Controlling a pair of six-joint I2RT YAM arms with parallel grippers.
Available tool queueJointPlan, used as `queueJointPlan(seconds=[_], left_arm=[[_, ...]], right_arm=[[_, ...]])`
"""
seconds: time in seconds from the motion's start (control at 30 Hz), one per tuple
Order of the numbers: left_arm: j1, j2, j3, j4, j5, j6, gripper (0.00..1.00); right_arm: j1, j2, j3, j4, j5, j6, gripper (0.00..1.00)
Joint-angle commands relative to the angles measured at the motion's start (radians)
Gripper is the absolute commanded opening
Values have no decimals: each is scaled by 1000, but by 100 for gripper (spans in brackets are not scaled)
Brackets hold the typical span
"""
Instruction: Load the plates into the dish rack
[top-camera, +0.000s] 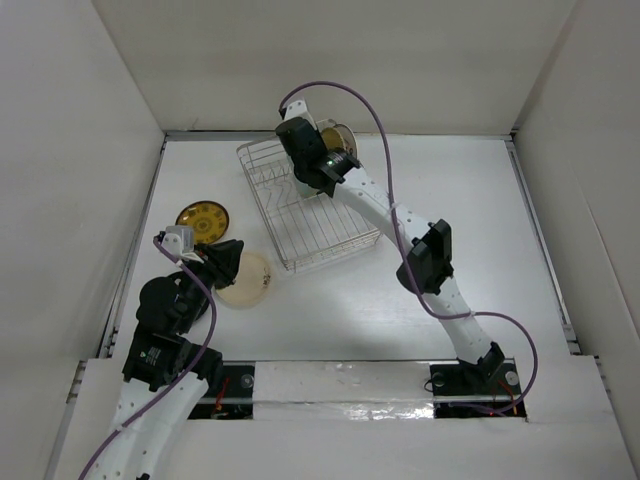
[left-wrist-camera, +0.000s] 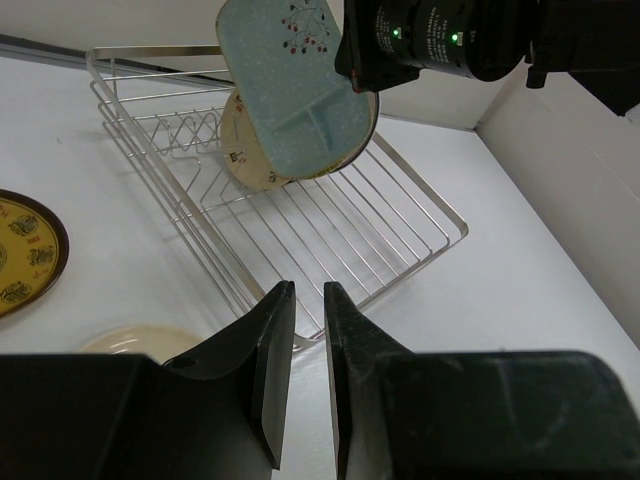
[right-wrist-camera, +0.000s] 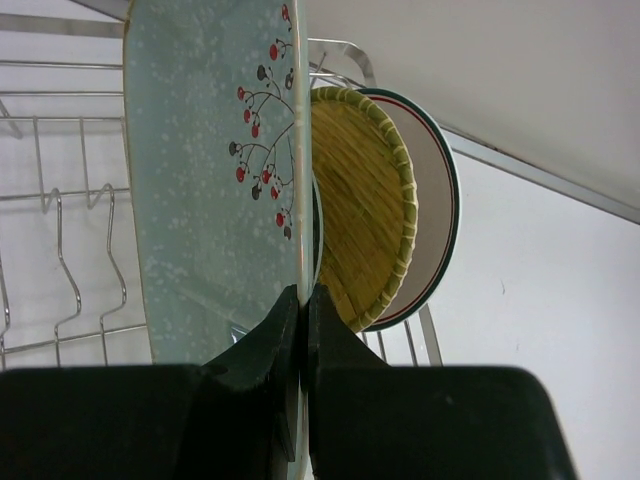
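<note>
Pale green plate (right-wrist-camera: 210, 180) in right end effector (right-wrist-camera: 302, 300), over dish rack (top-camera: 305, 220)

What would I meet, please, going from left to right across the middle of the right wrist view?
dish rack → pale green plate → woven tan plate → white plate with a dark rim → table

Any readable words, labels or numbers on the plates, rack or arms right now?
None can be read.
The brown-and-yellow plate: ring motifs, too blurred.
The round plate in the dish rack: tiny dark rim marks, too small.
The pale green plate: berry-branch print only, no words.
</note>
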Motion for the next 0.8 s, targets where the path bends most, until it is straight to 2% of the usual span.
queueJointPlan(seconds=[0.0,0.27,0.5,0.77], left_arm=[[-5,-10,6,39,14,0,16],[-5,-9,6,40,17,0,16],[-5,-10,6,42,20,-2,16],[-5,-12,6,42,19,0,16]], right_arm=[[5,-24,39,107,69,5,0],[5,7,80,113,98,-36,0],[5,-21,43,142,121,-59,0],[5,22,46,122,133,-53,0]])
